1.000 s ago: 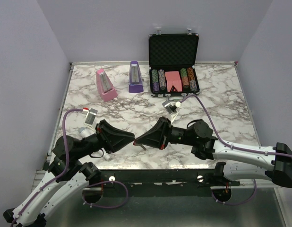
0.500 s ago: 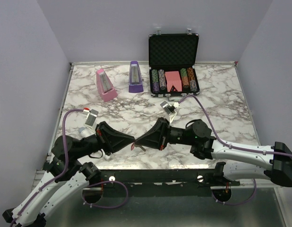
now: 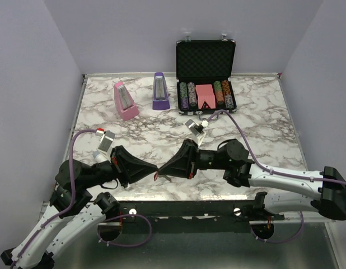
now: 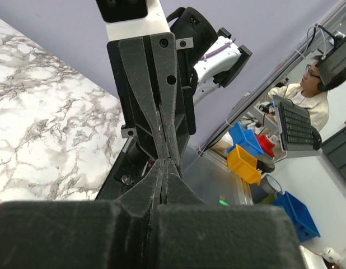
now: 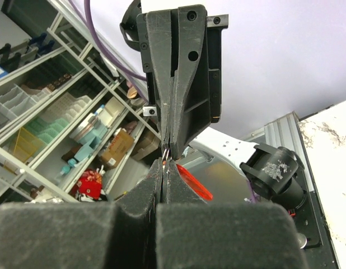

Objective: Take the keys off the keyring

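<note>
Left tool (image 3: 153, 167): pinched narrow, tip meeting right tool (image 3: 162, 168).
Right tool: pinched narrow.
Keyring (image 5: 190, 182): red, just below both tips; we cannot tell which holds it.

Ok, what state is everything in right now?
Left tool: shut.
Right tool: shut, tip to tip with left tool.
Small red keyring: at the meeting tips, holder unclear.
Black poker chip case: lid open.
Pink metronome: upright.
Purple metronome: upright.
</note>
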You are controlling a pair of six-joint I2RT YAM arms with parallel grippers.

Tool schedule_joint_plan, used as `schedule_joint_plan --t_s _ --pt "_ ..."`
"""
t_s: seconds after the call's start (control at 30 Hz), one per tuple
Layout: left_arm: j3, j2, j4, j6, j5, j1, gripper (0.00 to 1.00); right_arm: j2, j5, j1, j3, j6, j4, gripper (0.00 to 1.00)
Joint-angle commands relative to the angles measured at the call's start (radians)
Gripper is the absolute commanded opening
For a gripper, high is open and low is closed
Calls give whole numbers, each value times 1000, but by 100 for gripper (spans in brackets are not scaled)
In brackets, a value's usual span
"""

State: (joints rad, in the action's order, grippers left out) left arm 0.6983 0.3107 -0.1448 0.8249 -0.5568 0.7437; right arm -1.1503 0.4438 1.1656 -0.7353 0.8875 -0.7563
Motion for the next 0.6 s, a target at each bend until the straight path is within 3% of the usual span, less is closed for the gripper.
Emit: schedule_joint_plan --t_s 0.0,0.57 --pt "43 39 -90 -62 -75 3 0 -29 58 8 -59 -33 43 1" --pt "171 87 -320 -216 -137 5 0 -69 159 6 -162 -113 279 1"
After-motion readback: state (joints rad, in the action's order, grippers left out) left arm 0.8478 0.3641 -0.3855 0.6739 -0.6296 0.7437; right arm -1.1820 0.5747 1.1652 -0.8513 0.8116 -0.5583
